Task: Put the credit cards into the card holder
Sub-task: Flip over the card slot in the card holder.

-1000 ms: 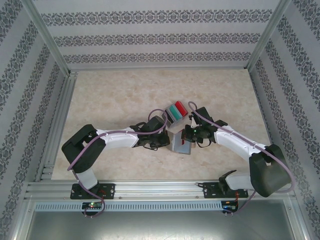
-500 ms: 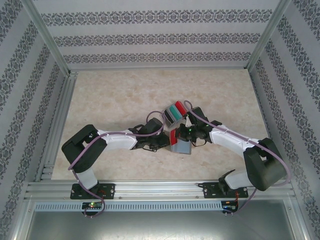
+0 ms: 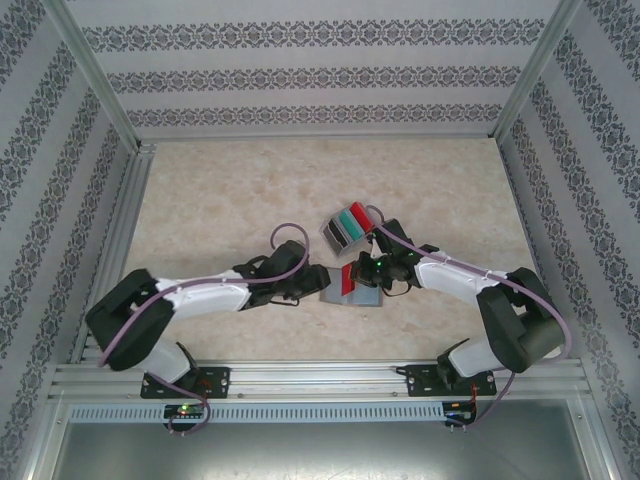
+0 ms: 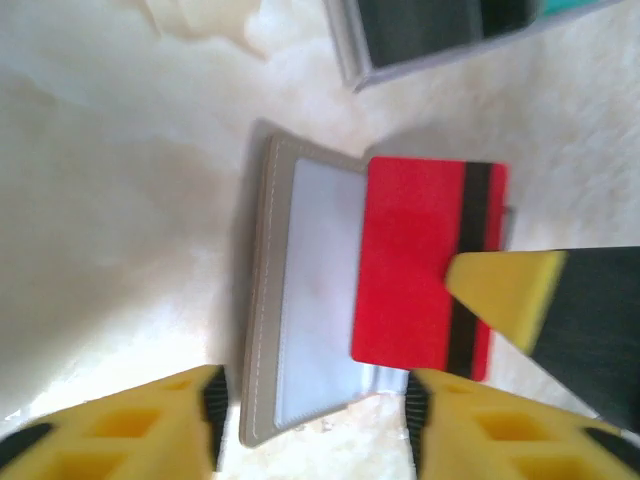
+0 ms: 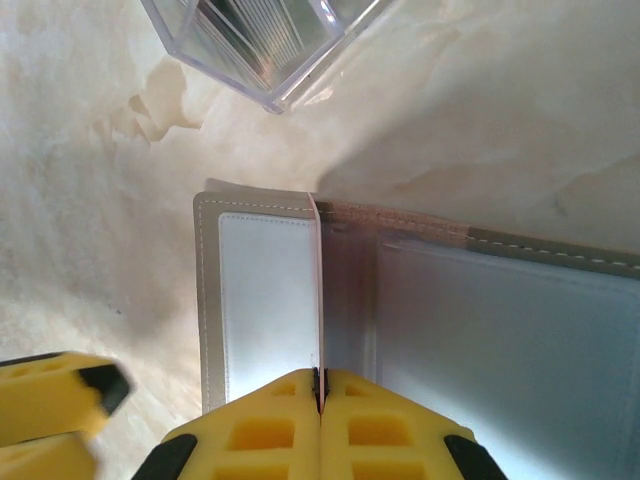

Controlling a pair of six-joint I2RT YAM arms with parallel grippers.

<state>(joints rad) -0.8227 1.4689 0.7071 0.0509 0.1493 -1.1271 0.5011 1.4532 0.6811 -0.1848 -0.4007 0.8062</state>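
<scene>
The grey card holder [image 3: 367, 296] lies open on the table, its pale inner panels [image 4: 310, 300] facing up. My right gripper [image 5: 320, 385] is shut on a red credit card [image 4: 420, 260] with a black stripe. It holds the card on edge [image 5: 319, 290] above the fold between the two panels [image 5: 265, 300]. My left gripper [image 4: 312, 420] is open, its yellow fingers [image 4: 130, 435] on either side of the holder's near end without touching it. In the top view the left gripper [image 3: 312, 283] and the right gripper [image 3: 358, 274] are a little apart over the holder.
A clear plastic box [image 3: 348, 225] with teal and red cards stands just beyond the holder, close to both grippers [image 5: 260, 40]. The marbled tabletop [image 3: 220, 200] stretches to the left and back, with metal frame rails along its sides.
My left gripper has opened and its arm has moved a little to the left. The holder, folded before, now lies open flat. My right gripper has carried the red card left over it.
</scene>
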